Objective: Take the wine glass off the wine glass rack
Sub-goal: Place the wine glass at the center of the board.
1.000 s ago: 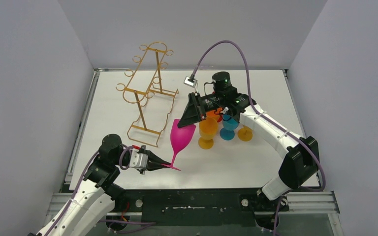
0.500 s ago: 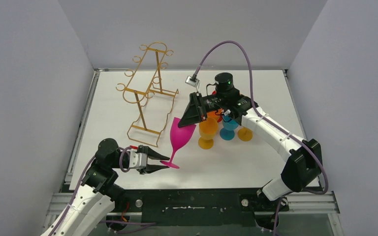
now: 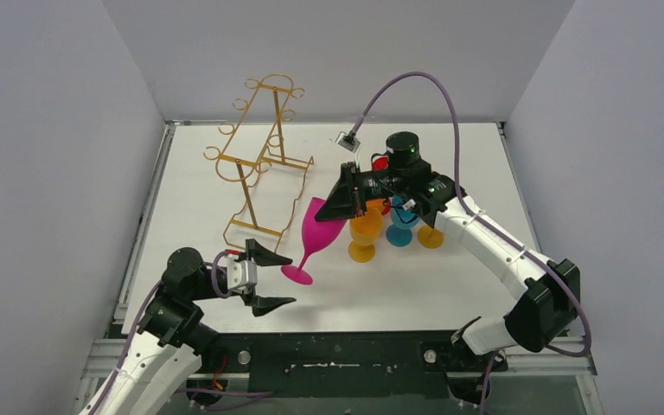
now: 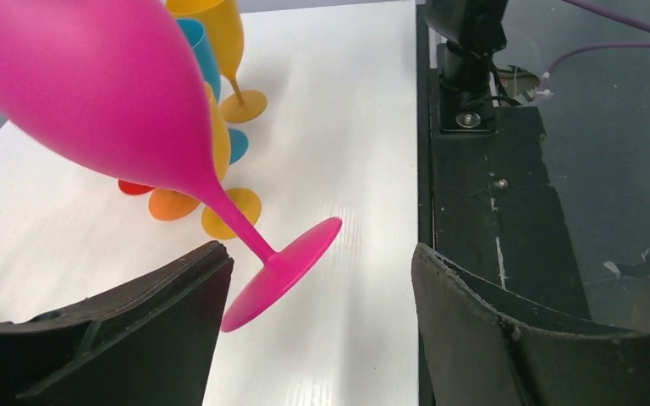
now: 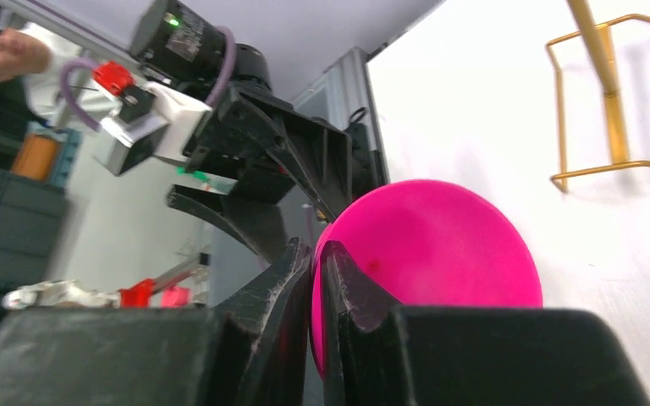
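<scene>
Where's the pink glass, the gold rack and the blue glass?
pink glass (image 3: 320,226), top view, on its bowl.
gold rack (image 5: 601,85), right wrist view, on its upright post.
blue glass (image 3: 403,220), top view, on its bowl.

My white table (image 3: 450,285) carries the rack (image 3: 277,130) at ten o'clock. A yellow glass (image 3: 364,230) and blue glass (image 3: 399,235) stand at three.

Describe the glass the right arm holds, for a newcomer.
Start at the gold wire rack, far left. Just right of its base leans a magenta wine glass, rim pinched by the right hand; the yellow glass beside it stands upright.
</scene>
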Controlling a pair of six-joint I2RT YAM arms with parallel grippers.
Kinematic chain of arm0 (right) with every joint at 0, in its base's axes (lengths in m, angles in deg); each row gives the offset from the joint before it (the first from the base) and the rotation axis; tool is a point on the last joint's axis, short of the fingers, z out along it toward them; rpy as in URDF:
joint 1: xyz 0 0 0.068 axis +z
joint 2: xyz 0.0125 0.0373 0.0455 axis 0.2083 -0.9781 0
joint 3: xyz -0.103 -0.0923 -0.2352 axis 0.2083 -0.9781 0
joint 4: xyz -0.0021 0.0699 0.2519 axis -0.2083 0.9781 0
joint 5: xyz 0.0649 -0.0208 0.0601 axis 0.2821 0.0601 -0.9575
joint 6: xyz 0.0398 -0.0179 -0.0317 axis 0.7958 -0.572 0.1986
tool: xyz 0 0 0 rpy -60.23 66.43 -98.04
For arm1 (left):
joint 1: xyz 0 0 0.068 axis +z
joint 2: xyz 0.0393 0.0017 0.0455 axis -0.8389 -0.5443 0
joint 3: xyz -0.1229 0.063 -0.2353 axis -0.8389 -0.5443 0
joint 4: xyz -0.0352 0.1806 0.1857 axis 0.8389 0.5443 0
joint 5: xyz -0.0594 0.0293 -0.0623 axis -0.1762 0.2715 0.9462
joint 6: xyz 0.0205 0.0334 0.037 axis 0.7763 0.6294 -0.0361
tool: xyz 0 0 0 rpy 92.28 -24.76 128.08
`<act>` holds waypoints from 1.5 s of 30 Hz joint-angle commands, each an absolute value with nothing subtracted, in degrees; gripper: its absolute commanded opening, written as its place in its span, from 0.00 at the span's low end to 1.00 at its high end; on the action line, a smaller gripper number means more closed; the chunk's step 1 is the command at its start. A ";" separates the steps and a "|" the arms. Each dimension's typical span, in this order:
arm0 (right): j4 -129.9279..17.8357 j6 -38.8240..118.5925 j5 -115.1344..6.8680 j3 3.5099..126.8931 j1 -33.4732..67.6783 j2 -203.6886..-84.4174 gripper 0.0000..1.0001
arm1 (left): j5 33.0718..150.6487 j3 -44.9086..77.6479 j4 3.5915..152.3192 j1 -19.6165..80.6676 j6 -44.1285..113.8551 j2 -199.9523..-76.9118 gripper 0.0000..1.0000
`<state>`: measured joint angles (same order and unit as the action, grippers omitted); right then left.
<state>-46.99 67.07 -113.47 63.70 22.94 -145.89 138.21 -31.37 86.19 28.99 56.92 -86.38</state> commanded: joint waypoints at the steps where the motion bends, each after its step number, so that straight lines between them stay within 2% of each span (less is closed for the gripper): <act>1: -42.15 56.32 -101.75 62.77 26.51 -139.89 0.00 | 130.90 -25.46 92.36 29.08 55.24 -86.00 0.77; 5: -42.25 50.23 -90.61 57.72 31.15 -134.86 0.00 | 124.03 -23.28 96.05 29.08 54.05 -85.46 0.84; 11: -43.25 43.62 -75.73 50.30 38.25 -127.69 0.00 | 109.70 -24.13 93.80 29.08 49.89 -81.50 0.87; 17: -35.51 37.96 -61.05 44.96 47.85 -122.80 0.00 | 99.47 -26.57 89.52 29.02 45.09 -78.34 0.88; 22: -35.02 39.05 -55.56 38.50 49.32 -117.89 0.00 | 98.26 -26.69 87.30 29.05 44.15 -78.60 0.88; 27: -32.06 41.20 -37.50 35.80 49.32 -114.88 0.00 | 95.90 -26.05 88.60 28.99 43.71 -79.47 0.88; 30: -29.92 41.07 -31.50 35.60 49.32 -115.08 0.00 | 95.12 -25.67 89.81 29.03 42.66 -80.34 0.89; 45: -32.53 45.72 -21.08 33.76 48.22 -118.65 0.00 | 93.50 -23.92 93.13 29.05 42.50 -82.50 0.89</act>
<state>-29.97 43.13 -26.79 33.58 49.08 -118.41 94.49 -26.48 92.83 28.99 42.41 -82.25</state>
